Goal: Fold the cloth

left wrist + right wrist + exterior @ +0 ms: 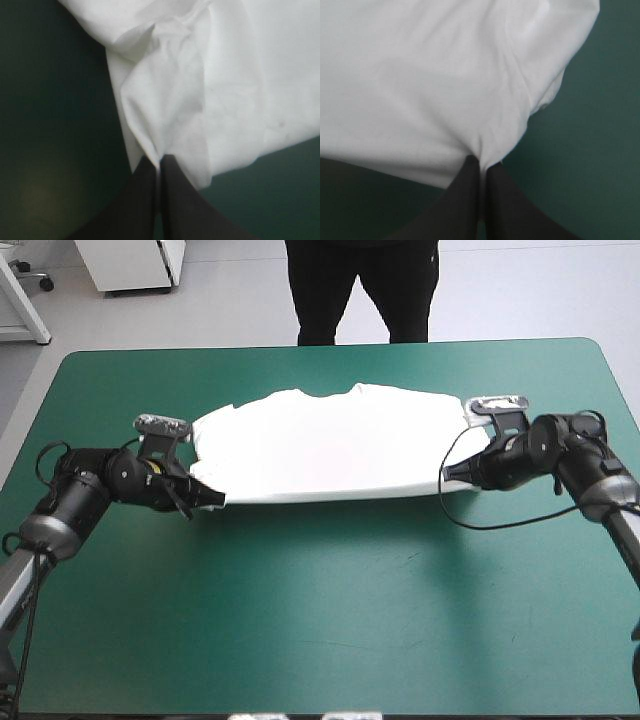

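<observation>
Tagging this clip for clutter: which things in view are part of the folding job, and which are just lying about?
Part of the job:
- T-shirt, white, held up over the table
- left tool, shut on one end of it
- right tool, shut on the other end

Just lying about:
- the teal-green cover underneath and the white cabinet at the back left

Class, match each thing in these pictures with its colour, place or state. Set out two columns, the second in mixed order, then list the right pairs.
Things:
1. T-shirt
2. left pincer
3. right pincer
4. table cover

Descriptions:
A. teal-green, bare along the near edge
B. shut on the T-shirt's left end
C. white, held at both ends
D. shut on the T-shirt's right end

Pairs: 1-C, 2-B, 3-D, 4-A
</observation>
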Controlling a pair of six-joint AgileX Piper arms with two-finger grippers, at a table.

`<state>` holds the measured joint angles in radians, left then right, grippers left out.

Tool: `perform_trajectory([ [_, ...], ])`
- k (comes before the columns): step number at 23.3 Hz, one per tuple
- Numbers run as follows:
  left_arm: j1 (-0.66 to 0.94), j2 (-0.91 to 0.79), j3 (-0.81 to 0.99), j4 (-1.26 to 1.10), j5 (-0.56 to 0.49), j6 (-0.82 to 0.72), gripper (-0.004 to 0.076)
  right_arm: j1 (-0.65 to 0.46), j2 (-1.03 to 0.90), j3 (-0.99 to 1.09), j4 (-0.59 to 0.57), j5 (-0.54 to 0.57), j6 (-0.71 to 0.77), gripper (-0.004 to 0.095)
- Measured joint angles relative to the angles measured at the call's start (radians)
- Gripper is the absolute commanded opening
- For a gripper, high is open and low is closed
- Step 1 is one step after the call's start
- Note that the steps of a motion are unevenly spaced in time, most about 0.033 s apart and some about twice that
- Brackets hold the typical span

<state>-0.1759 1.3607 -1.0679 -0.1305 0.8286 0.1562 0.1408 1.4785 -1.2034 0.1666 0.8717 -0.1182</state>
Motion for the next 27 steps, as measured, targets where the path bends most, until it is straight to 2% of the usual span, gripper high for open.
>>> perform_trajectory([
  [9,0.000,-0.116,0.206,-0.015,0.173,-0.027,-0.0009,0.000,-0.168,0.270,0.067,0.074,-0.001,-0.0017],
  [14,0.000,-0.131,0.243,-0.014,0.206,-0.027,0.0003,0.000,-0.196,0.356,0.082,0.106,-0.001,-0.0010],
  [16,0.000,-0.131,0.243,-0.011,0.206,-0.023,0.0125,0.000,-0.196,0.362,0.081,0.112,-0.005,0.0088],
  [17,0.000,-0.131,0.243,-0.010,0.206,-0.018,0.0291,0.000,-0.196,0.362,0.077,0.112,-0.006,0.0233],
  [18,0.000,-0.131,0.243,-0.004,0.206,0.005,0.0371,0.000,-0.196,0.362,0.065,0.112,-0.006,0.0304],
  [19,0.000,-0.131,0.243,-0.002,0.206,0.011,0.0564,0.000,-0.196,0.362,0.058,0.112,-0.007,0.0470],
  [20,0.000,-0.131,0.243,-0.001,0.209,0.019,0.0669,0.000,-0.196,0.363,0.051,0.111,-0.008,0.0559],
  [21,0.000,-0.131,0.243,-0.001,0.216,0.020,0.0710,0.000,-0.196,0.363,0.051,0.113,-0.008,0.0588],
  [22,0.000,-0.131,0.241,-0.001,0.234,0.020,0.0710,0.000,-0.196,0.362,0.052,0.121,-0.008,0.0584],
  [25,0.000,-0.145,0.194,0.032,0.310,0.003,0.0679,0.000,-0.212,0.302,0.047,0.167,0.001,0.0581],
  [27,0.000,-0.186,0.124,0.080,0.323,-0.042,0.0653,0.000,-0.244,0.211,0.022,0.188,0.027,0.0581],
])
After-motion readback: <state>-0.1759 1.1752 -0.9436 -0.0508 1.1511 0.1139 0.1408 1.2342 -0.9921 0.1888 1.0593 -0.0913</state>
